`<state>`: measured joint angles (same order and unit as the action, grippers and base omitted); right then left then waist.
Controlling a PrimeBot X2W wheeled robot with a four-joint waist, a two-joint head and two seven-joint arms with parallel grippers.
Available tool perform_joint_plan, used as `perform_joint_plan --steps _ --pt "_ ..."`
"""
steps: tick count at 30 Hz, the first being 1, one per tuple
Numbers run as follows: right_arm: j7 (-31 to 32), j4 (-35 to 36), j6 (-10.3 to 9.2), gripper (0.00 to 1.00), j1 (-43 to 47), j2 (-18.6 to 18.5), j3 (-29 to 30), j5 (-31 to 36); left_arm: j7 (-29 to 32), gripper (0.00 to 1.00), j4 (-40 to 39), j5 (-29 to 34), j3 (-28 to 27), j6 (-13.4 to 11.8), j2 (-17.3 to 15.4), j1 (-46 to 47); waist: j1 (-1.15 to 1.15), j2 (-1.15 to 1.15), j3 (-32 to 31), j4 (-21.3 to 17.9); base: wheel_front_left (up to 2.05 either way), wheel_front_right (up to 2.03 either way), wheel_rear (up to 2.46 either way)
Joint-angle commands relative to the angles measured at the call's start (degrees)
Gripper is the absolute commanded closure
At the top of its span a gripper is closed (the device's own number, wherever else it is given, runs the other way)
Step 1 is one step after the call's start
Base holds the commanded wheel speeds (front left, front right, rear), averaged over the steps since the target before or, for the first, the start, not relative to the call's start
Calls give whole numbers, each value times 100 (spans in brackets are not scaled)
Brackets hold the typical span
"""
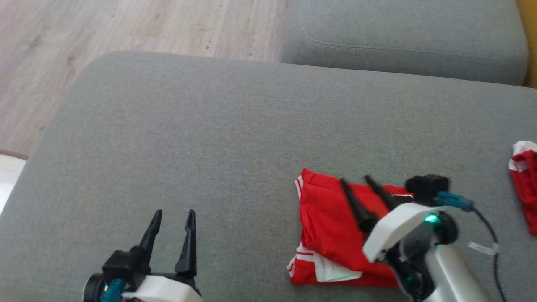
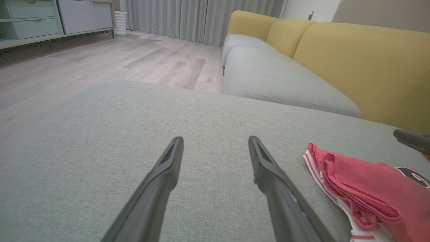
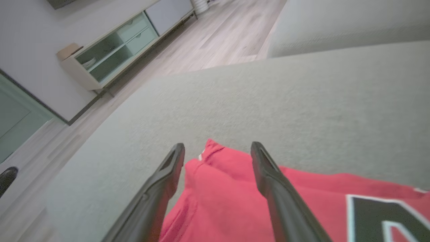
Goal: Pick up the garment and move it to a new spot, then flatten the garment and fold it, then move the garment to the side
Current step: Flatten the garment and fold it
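Two hands had their dark fingers spread apart, and neither grasped anything. The right hand (image 1: 354, 179) hung over the garment (image 1: 331, 235), its fingers slanting across the far half of the red cloth; whether the tips touched the fabric could not be told. The garment, red with white stripes at its edges, lay folded into a compact rectangle on the grey sofa cushion (image 1: 209, 138). The left hand (image 1: 174, 213) hovered well to the left of the garment, above bare cushion. Another bunch of red and white cloth (image 1: 524, 184) lay well to the right of the garment. Beyond the garment were a second grey cushion (image 1: 402, 37) and wooden floor (image 1: 126, 29).
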<state>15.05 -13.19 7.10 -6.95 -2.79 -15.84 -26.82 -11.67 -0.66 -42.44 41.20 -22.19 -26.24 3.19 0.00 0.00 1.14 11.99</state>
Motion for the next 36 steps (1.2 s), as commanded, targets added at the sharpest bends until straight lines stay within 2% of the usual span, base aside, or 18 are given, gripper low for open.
perform_joint_plan --steps 1,7,14,24,36 --pt "-182 211 39 0 -266 -10 66 187 -67 0 -130 24 -151 15 -32 257 0 0 -29 -56 0 0 0" --pt "-669 590 39 0 -62 -10 860 1157 -77 0 -59 76 -42 69 106 386 0 0 -71 -247 0 0 0" --pt "-1044 1080 39 0 420 -10 1282 1830 -113 0 12 90 8 58 228 400 0 0 -161 -377 0 0 0" --pt "-1552 1235 39 0 1263 -9 1469 1867 -254 0 228 33 -120 87 337 114 0 0 -416 -483 0 0 0" --pt "-1691 1115 39 0 1489 -9 1530 1861 -309 0 320 32 -323 111 280 -240 0 0 -556 -526 0 0 0"
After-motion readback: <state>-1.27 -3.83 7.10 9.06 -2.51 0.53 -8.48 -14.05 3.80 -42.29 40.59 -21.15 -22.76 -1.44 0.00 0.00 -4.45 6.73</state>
